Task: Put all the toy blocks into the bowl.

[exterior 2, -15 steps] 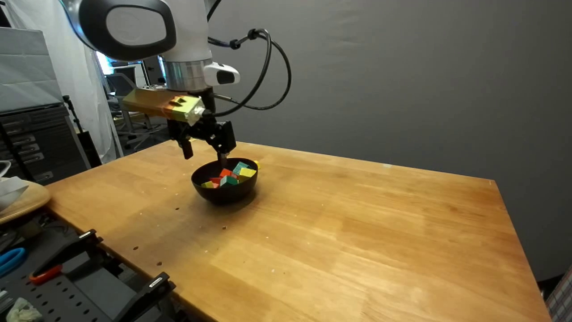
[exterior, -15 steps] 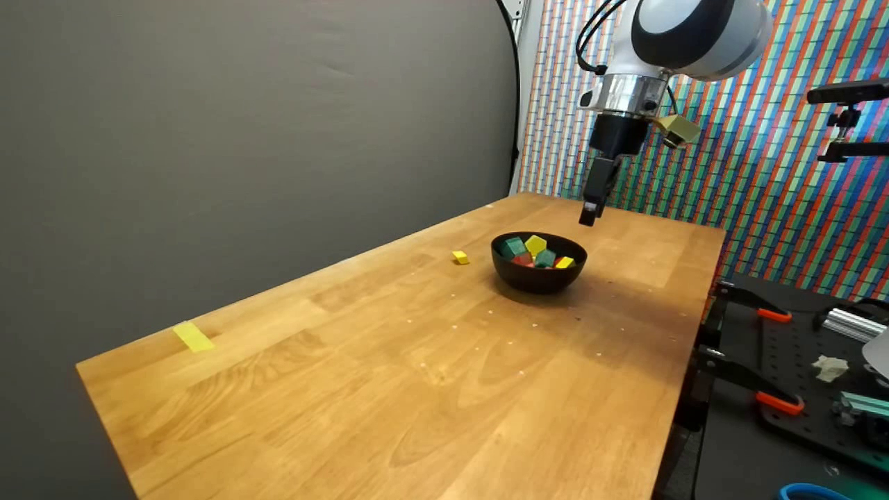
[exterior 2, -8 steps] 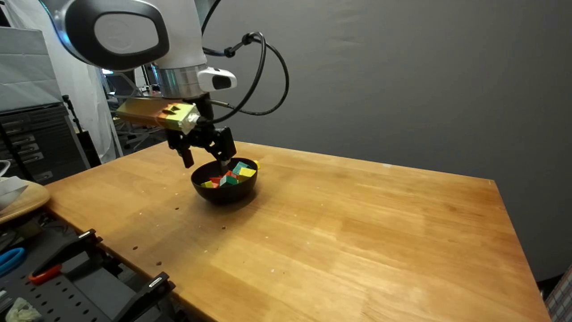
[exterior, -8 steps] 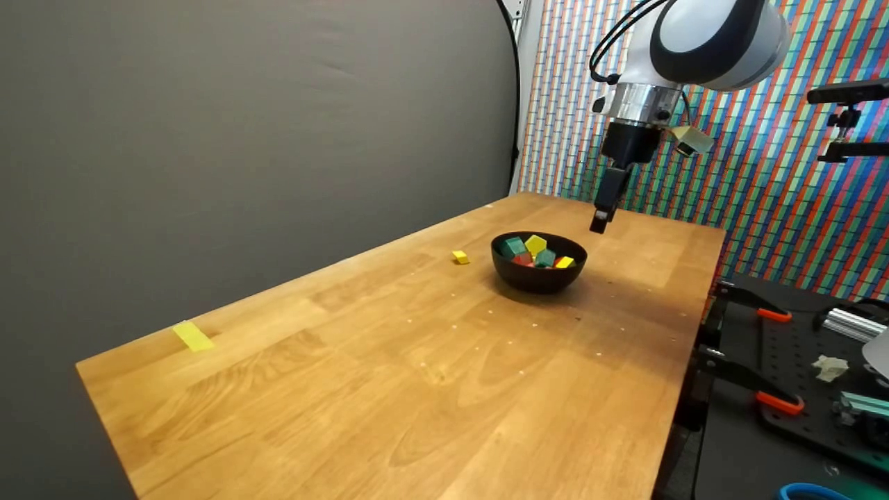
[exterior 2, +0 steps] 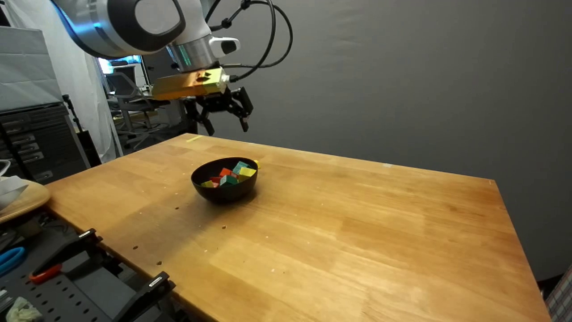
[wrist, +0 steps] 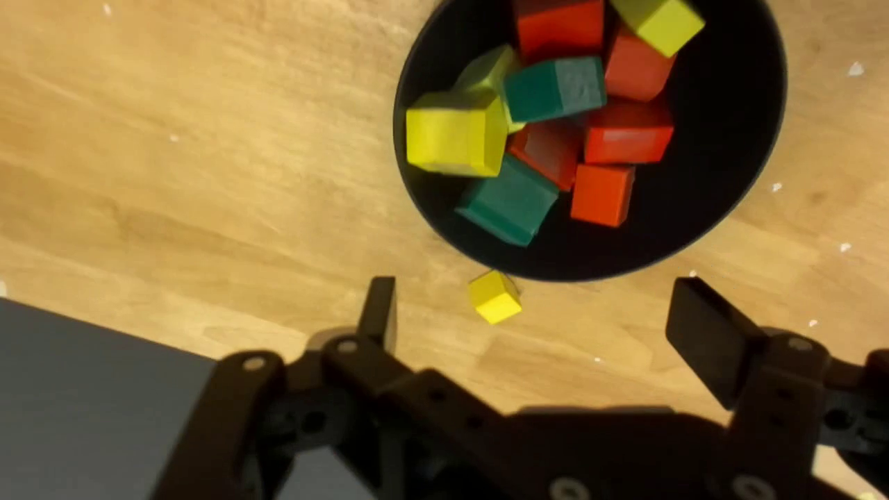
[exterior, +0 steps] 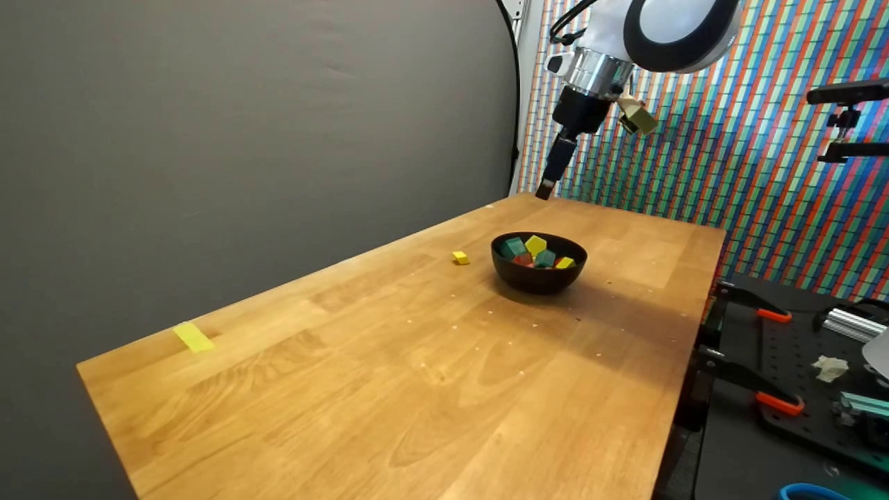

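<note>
Fingers [wrist: 715,344]: mine, spread wide with nothing in their grasp; they hang at a slant above the tabletop [exterior: 375,389], well apart from it.
Loose yellow block [exterior: 460,257]: 1 small cube lying just beside the bowl [exterior: 538,281], not touching it in an exterior view; in my wrist view it falls within my finger gap, off-centre.
Bowl: upright, holding at least 2 green blocks [wrist: 510,198] plus several red blocks [wrist: 602,194] and yellow blocks [wrist: 451,135]; the wrist view cuts it off, so I give no full count.
Reach for the block: the step I judge I am on, the grasp not yet made; it is the only block I see outside the bowl, so the task looks nearly done.
Way down: calls for centring the block between my fingers, then lowering beside the bowl, with a small turn to meet its flat sides, since it sits askew to my closing line.
Bowl rim [wrist: 580,276]: my likely trouble; spread this wide, a finger could knock it, so I would narrow a little first.
Lift and drop: with the block gripped, I would raise it above the rim and let go low, so it does not bounce out.
Yellow strip [exterior: 194,336]: flat near the tabletop's corner; I take it for tape and leave it be.
</note>
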Robot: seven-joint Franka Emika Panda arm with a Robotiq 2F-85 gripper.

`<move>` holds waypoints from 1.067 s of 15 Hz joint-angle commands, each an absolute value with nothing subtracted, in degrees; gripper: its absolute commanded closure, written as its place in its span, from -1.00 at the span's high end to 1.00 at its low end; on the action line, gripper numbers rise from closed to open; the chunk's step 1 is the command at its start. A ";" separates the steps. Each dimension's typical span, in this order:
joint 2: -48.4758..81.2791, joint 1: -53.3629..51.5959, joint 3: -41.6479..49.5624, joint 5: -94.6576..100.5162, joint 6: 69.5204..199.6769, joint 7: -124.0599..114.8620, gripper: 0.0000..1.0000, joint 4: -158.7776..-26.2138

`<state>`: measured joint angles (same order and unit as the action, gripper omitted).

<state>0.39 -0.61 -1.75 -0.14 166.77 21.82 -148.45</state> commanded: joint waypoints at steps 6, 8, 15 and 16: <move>23.52 0.65 -5.66 0.84 161.41 22.10 1.00 -124.80; 27.38 -0.19 -5.44 2.71 159.37 21.30 1.00 -119.89; 38.85 -0.58 -5.63 4.78 147.66 21.02 1.00 -104.94; 40.22 -0.44 -6.02 4.48 146.34 21.33 1.00 -103.19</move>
